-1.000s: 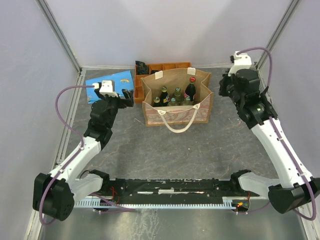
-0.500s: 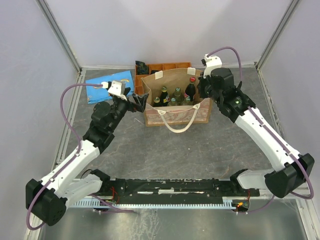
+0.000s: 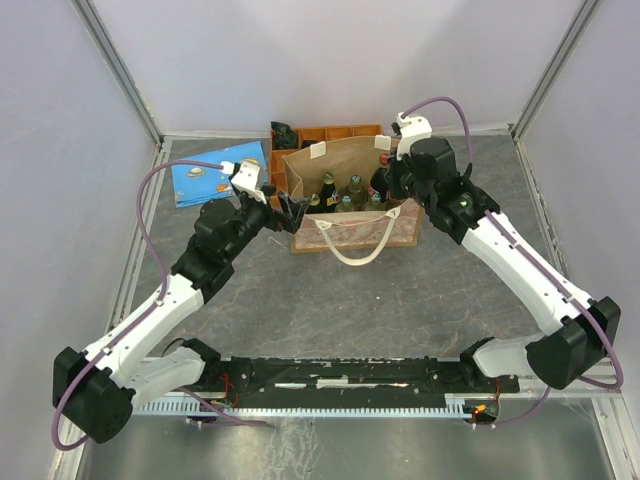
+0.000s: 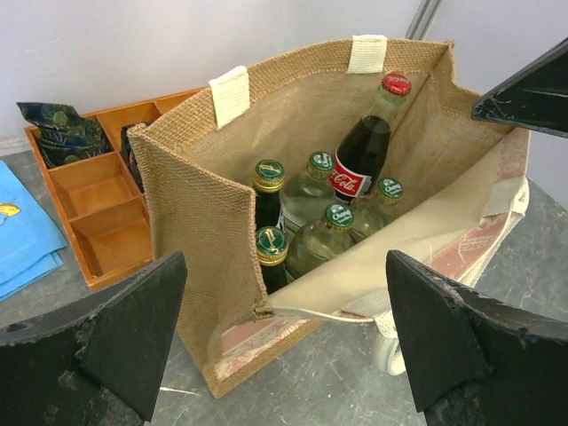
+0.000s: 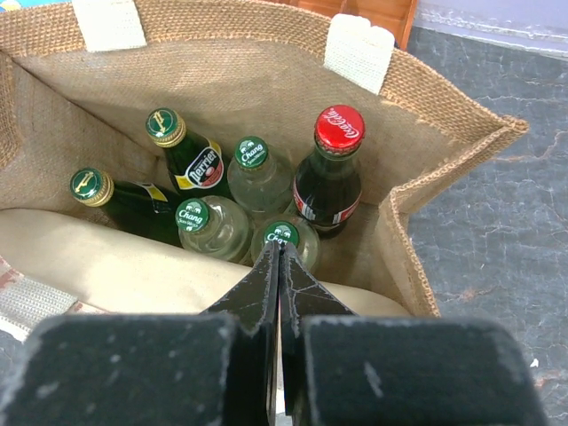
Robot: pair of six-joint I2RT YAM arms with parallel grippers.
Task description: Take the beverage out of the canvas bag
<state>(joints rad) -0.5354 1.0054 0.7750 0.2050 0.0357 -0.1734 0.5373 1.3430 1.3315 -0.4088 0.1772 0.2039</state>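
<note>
Right gripper [image 5: 279,253]: jaws pressed shut, holding nothing. It hangs over the open mouth of the canvas bag [image 5: 222,80], tips just above the near rim and the nearest clear green-capped bottle [image 5: 288,240].

Left gripper [image 3: 287,207]: fingers spread wide, empty, set at the bag's left end with the corner framed between them. Whether it touches the fabric cannot be told.

Contents of the bag, six bottles, all upright or leaning inside:
- cola bottle [image 5: 330,173], red cap, tallest, by the right wall;
- green Perrier bottle [image 5: 191,155];
- dark green bottle [image 5: 115,195], leaning at the left;
- three clear bottles with green caps, two more at [image 5: 253,173] and [image 5: 213,226].

The bag stands on the grey table [image 3: 400,300], mouth open, its near wall sagging inward and a cream handle drooping over the front.

Surroundings: orange compartment tray [image 4: 89,204] just behind and beside the bag, a dark patterned packet [image 4: 58,129] in one cell; blue sheet [image 4: 22,231] left of the tray.

Status of task: approach only. No beverage is gripped or lifted and none lies outside the bag. Remaining, by judgement: open the shut jaws, settle on one bottle neck, close, draw it clear of the rim and set it down, perhaps with the wide gripper steadying the bag.
</note>
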